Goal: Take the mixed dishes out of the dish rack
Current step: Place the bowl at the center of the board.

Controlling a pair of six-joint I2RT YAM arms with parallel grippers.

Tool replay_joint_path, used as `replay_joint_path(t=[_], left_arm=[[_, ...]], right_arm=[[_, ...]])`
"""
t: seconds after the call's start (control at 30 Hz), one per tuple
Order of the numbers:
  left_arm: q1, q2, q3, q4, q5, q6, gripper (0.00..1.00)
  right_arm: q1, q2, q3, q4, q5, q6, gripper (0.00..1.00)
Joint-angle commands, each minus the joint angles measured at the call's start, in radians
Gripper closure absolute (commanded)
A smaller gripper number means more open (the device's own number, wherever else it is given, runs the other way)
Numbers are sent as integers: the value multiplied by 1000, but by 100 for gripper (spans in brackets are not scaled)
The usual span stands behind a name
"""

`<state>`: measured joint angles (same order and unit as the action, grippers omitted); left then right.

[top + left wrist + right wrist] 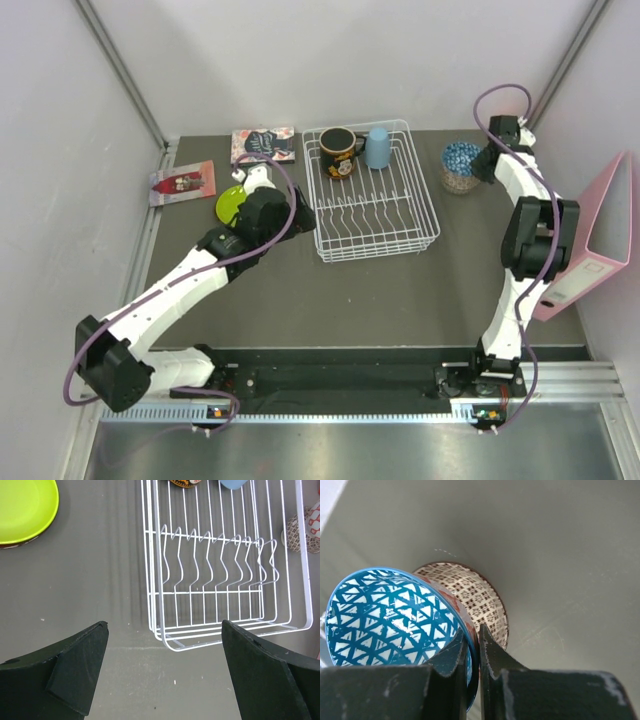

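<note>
Risk sat with the right end effector (pixel 471 641), pinched shut on the thin rim of the blue-dotted bowl (pixel 385 615), tilted over the beige patterned bowl (pixel 476 594) just beyond it: a slip might knock both. Left end effector (pixel 164 626) hung open and empty, dish rack (pixel 375 210) ahead.

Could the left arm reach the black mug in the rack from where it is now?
Probably yes. The left hand is open and empty beside the dish rack; the black mug stands in the rack's far left corner, nothing above it.

No legible text or numbers
</note>
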<state>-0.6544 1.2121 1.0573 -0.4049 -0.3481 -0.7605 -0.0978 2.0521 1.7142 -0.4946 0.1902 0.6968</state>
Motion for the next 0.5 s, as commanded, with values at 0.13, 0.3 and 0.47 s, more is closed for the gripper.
replay_joint_path(t=[0.13,0.3,0.47], left_arm=[[1,20,-17,23,21,-10,1],[1,21,-22,23,27,-16,1],[1,20,-25,23,32,-19,1]], right_arm=[[18,6,-62,97,0,-19,100],[17,16,-70,102,-23,-29,100],[17,-10,-87,122,-38,-33,69]])
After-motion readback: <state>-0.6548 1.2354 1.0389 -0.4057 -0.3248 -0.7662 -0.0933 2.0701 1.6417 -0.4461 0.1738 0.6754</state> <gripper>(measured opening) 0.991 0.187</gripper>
